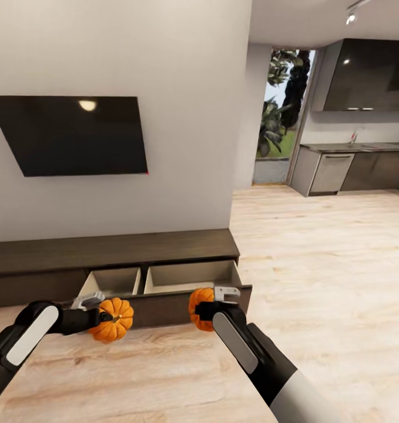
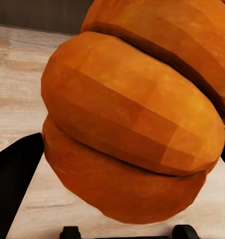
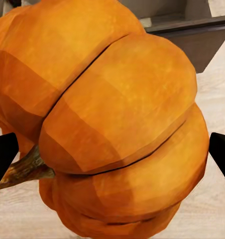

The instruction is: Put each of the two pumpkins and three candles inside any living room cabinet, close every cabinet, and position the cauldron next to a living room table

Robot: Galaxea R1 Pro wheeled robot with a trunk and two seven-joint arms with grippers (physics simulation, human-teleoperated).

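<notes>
At the left, our left gripper (image 1: 99, 314) is clamped on one pumpkin (image 1: 111, 319), held just in front of the cabinet (image 1: 105, 252), near its left open drawer (image 1: 111, 281). To the right, our right gripper (image 1: 200, 309) grips the second pumpkin (image 1: 199, 308) before the right drawer (image 1: 190, 276). We judge nothing stowed yet: both pumpkins await dropping in, then candles, closing, and the cauldron.

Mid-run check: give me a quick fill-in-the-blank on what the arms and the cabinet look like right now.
1. Each gripper, left gripper and right gripper, holds a ____.
2. The cabinet has its drawer pulled ____.
3. The compartments of the drawer look ____.
4. On the wall above the cabinet hangs a ____.

Missing words: pumpkin; open; empty; television
</notes>
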